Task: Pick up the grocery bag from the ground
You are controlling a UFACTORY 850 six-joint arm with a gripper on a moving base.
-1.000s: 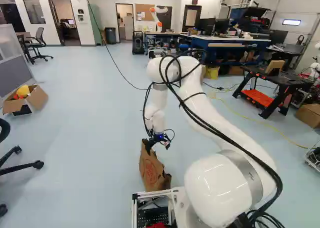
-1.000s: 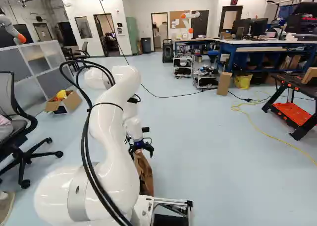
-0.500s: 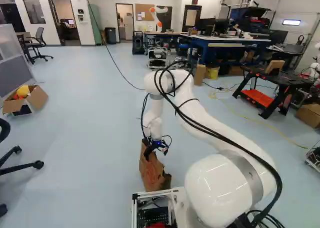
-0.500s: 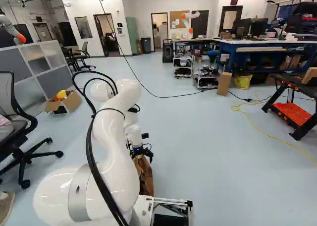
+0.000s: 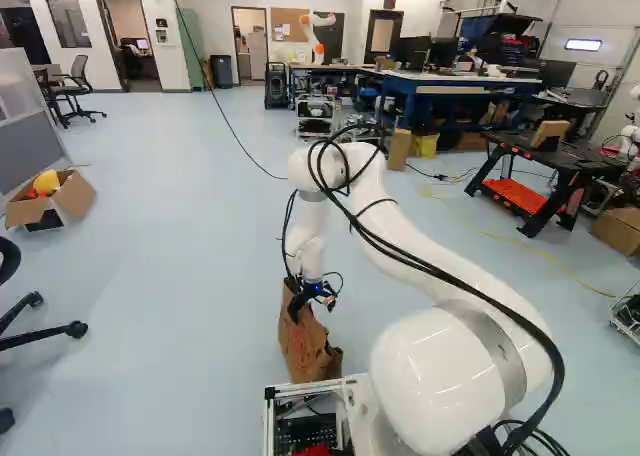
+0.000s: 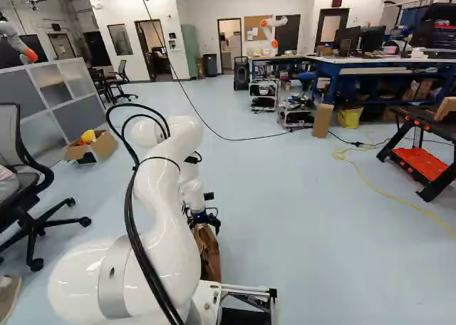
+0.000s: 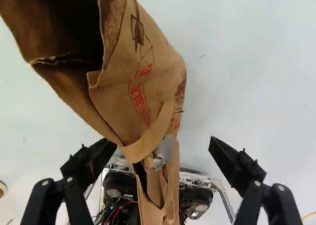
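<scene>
Bag [image 7: 143,82] of brown paper stands creased on the floor [image 5: 180,276], close ahead of my base [image 5: 320,385], its mouth gaping. I have the tool [image 5: 313,301] at its upper part, fingers spread wide, with folded paper between them but not clamped. My wrist view shows red lettering and a dark printed drawing on the side, plus a shiny patch near the folds.

Pale blue floor [image 6: 306,218], 1 corkboard [image 5: 286,23].

The paper bag [image 7: 160,62] bears unclear red lettering [image 7: 140,102].
</scene>
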